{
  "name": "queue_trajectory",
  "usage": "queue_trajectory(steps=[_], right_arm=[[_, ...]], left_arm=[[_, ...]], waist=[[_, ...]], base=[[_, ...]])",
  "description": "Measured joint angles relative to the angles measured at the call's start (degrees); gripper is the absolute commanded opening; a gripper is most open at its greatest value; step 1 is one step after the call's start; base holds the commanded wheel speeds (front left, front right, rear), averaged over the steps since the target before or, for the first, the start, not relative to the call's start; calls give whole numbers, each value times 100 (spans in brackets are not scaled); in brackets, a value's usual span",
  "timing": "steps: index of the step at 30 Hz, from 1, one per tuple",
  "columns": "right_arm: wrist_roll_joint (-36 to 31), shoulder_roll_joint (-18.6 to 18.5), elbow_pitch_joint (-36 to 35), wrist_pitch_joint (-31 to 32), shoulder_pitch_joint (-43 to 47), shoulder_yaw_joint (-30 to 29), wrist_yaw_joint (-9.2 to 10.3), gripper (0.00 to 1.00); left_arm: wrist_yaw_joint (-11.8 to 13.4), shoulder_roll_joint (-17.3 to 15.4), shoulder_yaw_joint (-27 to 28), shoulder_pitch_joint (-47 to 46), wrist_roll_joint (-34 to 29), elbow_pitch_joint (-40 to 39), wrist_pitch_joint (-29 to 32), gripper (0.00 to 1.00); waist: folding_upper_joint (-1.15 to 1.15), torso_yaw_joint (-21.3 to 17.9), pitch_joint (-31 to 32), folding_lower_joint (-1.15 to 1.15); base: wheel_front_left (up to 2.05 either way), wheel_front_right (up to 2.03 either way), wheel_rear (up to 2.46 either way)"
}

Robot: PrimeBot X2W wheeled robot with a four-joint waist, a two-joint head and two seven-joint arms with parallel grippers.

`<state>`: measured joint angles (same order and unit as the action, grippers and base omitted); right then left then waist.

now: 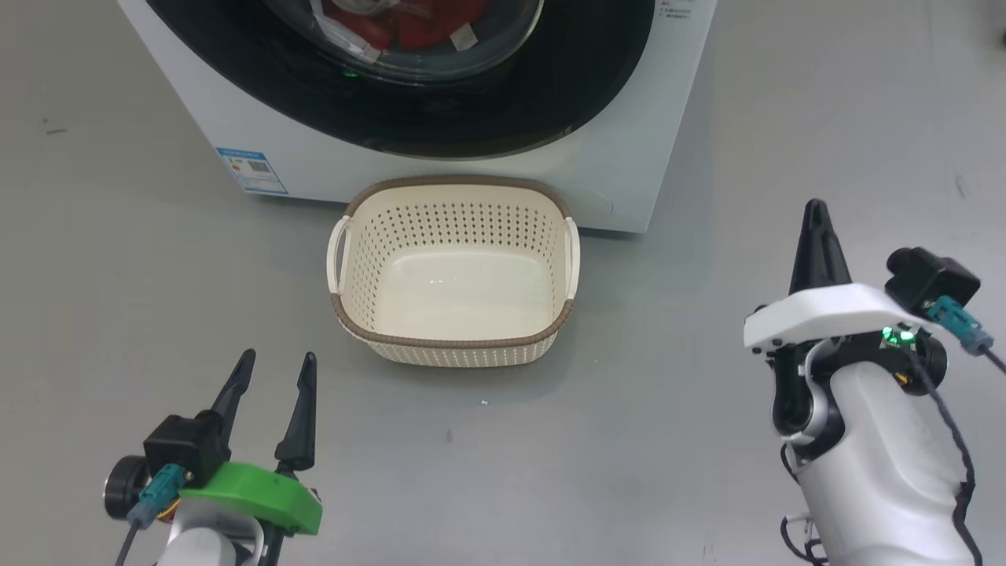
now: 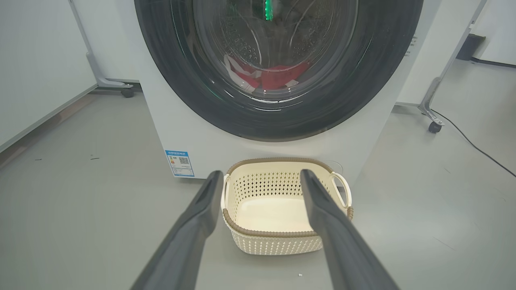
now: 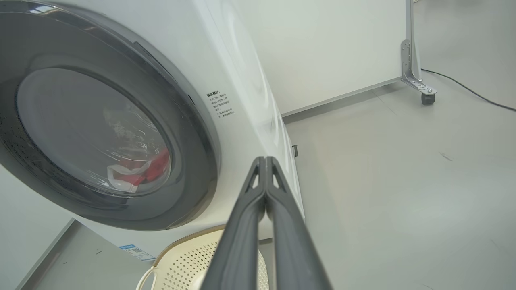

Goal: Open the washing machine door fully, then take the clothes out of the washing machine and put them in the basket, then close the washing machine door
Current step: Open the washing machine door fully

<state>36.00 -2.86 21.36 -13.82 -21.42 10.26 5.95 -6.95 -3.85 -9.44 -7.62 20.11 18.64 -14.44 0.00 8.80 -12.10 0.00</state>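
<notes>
The white washing machine (image 1: 440, 169) stands ahead with its black-rimmed washing machine door (image 1: 550, 94) closed flat against the front. Red clothes (image 1: 416, 23) lie behind the glass, also visible in the left wrist view (image 2: 278, 76) and the right wrist view (image 3: 155, 169). The cream basket (image 1: 454, 275) sits empty on the floor right before the machine. My left gripper (image 1: 279, 365) is open at the lower left, holding nothing. My right gripper (image 1: 816, 208) is shut on nothing, raised at the right, pointing toward the machine's right front edge (image 3: 282, 133).
Grey floor (image 1: 668, 440) surrounds the basket. White partition panels on castor feet (image 2: 433, 125) stand behind and beside the machine, and a black cable (image 2: 475, 147) runs across the floor at the right.
</notes>
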Motion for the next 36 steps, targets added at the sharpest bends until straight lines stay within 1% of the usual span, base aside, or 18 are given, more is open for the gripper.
queue_trajectory(steps=[5,9,16,19,23,29,31,36], right_arm=[[508,-8,-110,119,-476,-307,1,0],[497,-76,-113,232,-865,-468,8,0],[751,-110,-160,433,-1410,-719,8,0],[1080,-101,-210,601,-1705,-832,8,0],[1303,-98,-213,824,-2032,-925,10,0],[1473,-125,-170,1166,-2515,-1056,29,0],[1501,-162,-146,1283,-2654,-1079,67,0],[1689,-222,-112,1567,-3069,-1157,69,0]], left_arm=[[-24,-1,-132,-278,44,-118,0,100],[-24,31,-312,-506,331,-363,0,100],[-25,81,-511,-739,493,-535,0,100],[-25,79,-554,-773,568,-556,0,100],[-25,77,-621,-810,642,-563,0,100],[-25,79,-764,-942,714,-576,0,100],[-25,78,-787,-985,745,-580,0,100],[-25,69,-805,-1051,822,-583,0,100]], waist=[[0,140,-299,0],[0,265,-547,0],[0,478,-892,0],[0,571,-1057,0],[0,675,-1256,0],[0,830,-1504,0],[0,880,-1576,0],[0,993,-1747,0]], base=[[0,0,0],[0,0,0],[0,0,0],[0,0,0],[0,0,0],[0,0,0],[0,0,0],[0,0,0]])
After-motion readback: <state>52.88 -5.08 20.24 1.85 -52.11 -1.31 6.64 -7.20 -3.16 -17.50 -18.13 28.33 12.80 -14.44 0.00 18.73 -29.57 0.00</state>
